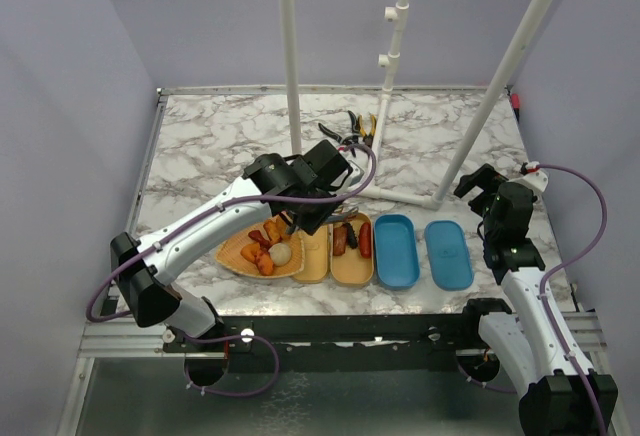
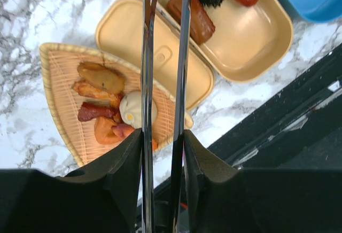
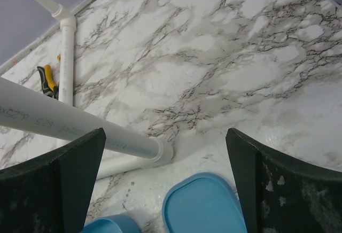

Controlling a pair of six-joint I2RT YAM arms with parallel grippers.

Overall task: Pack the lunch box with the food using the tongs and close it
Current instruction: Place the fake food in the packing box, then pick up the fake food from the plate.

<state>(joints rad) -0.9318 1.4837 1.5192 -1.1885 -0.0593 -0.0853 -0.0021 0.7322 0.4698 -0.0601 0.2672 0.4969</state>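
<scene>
**Grey metal tongs gripped above tray and lunch box**

The left pincer [image 2: 162,135] is clenched on the tongs [image 2: 148,72]. Its black fingers [image 2: 123,166] press the two thin arms from outside. The arms pass over the woven tray [image 2: 59,83] and the beige lunch box [image 2: 256,48]. The top edge of the wrist view cuts off their tips, so I cannot tell if they carry something. From above, the arm hides most of the tongs.

Some food [image 2: 99,78] lies on the tray: orange and red pieces and a beige ball [image 2: 133,110], partly behind one tong arm. Sausage pieces [image 2: 195,19] lie in one half of the lunch box.

The right pincer [image 3: 165,137] is released, fingers wide apart, over the marble bench [image 3: 240,56]. Between its fingers shows a blue lid [image 3: 203,206], cut by the lower edge. Of the pliers [image 3: 47,80] a yellow handle and black parts are visible, beside a white pipe [image 3: 80,123].
</scene>
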